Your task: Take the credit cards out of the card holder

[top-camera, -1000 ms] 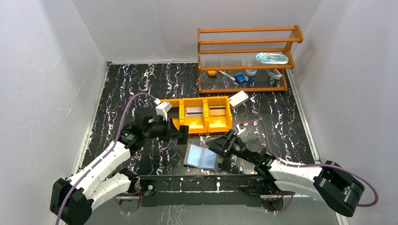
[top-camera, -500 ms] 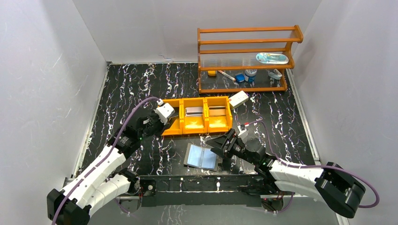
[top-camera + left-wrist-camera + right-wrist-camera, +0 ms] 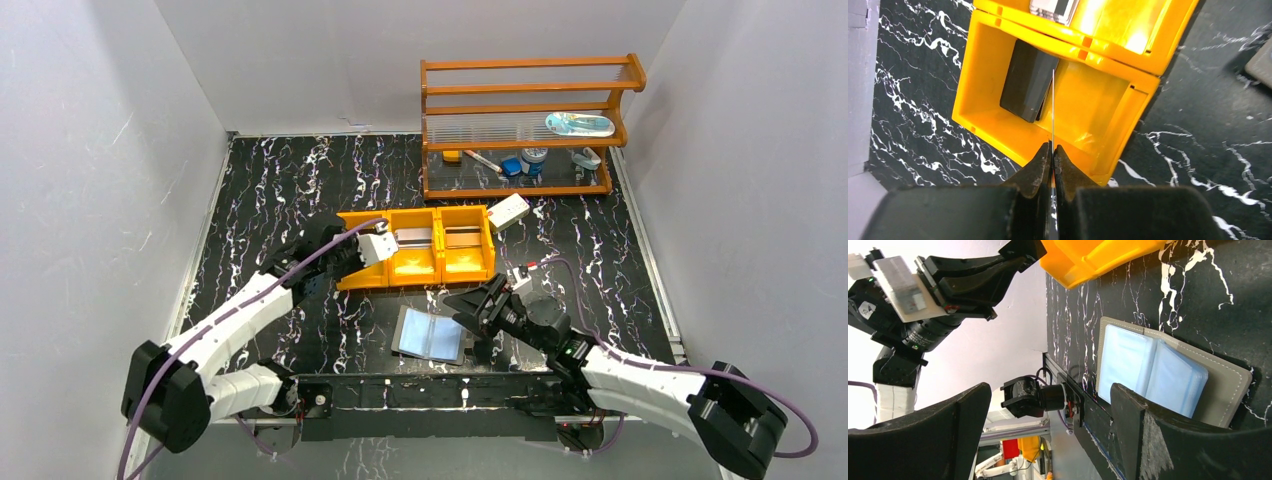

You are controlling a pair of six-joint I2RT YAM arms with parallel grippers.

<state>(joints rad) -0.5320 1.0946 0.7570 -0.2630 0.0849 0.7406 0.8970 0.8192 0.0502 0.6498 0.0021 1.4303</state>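
Note:
The grey card holder (image 3: 430, 335) lies open on the table, its pale blue faces up; it also shows in the right wrist view (image 3: 1148, 370). My left gripper (image 3: 1053, 147) is shut on a thin card (image 3: 1053, 110), held edge-on over the left compartment of the orange tray (image 3: 998, 130). A dark card (image 3: 1028, 80) lies tilted in that compartment. A silvery card (image 3: 416, 238) lies in the middle compartment and a brownish card (image 3: 462, 238) in the right one. In the top view my left gripper (image 3: 350, 262) hangs over the tray's left end. My right gripper (image 3: 468, 310) is open and empty beside the holder's right edge, also in its own view (image 3: 1048, 390).
A white box (image 3: 508, 211) lies by the tray's far right corner. A wooden shelf rack (image 3: 525, 130) with small items stands at the back right. White walls close the left, right and back sides.
My left arm has swung up and over from in front of the tray, carrying the card to above its left compartment. My right gripper has barely moved.

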